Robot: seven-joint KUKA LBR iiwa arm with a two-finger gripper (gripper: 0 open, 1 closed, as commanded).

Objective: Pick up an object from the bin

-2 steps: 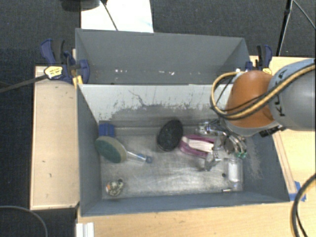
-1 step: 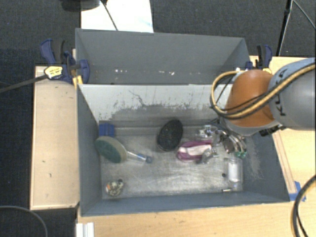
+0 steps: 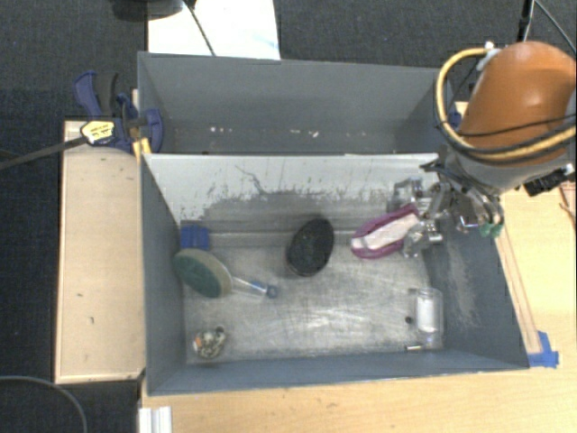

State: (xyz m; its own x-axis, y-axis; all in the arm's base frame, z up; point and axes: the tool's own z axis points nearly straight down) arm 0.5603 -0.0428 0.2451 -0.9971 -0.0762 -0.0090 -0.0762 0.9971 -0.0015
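Nearest us, the arm's orange cover (image 3: 518, 93) rises over the far right corner of the grey bin (image 3: 270, 106). Below it the gripper (image 3: 431, 225) sits at the right end of a purple and white strip (image 3: 383, 235), which lies along the foot of the far wall, right of centre. We cannot tell whether the gripper is open or closed, nor whether it has the strip. We judge the strip light, soft and bendy: held by one end it would likely droop, so a hold across its narrow width seems soundest. It is white edged in purple, long and slightly curved. To its left lies a black oval lump (image 3: 310, 246). At far left is a green disc on a stick (image 3: 200, 272), at near right a clear cylinder (image 3: 425, 312), and at near left a small brassy piece (image 3: 208, 341).
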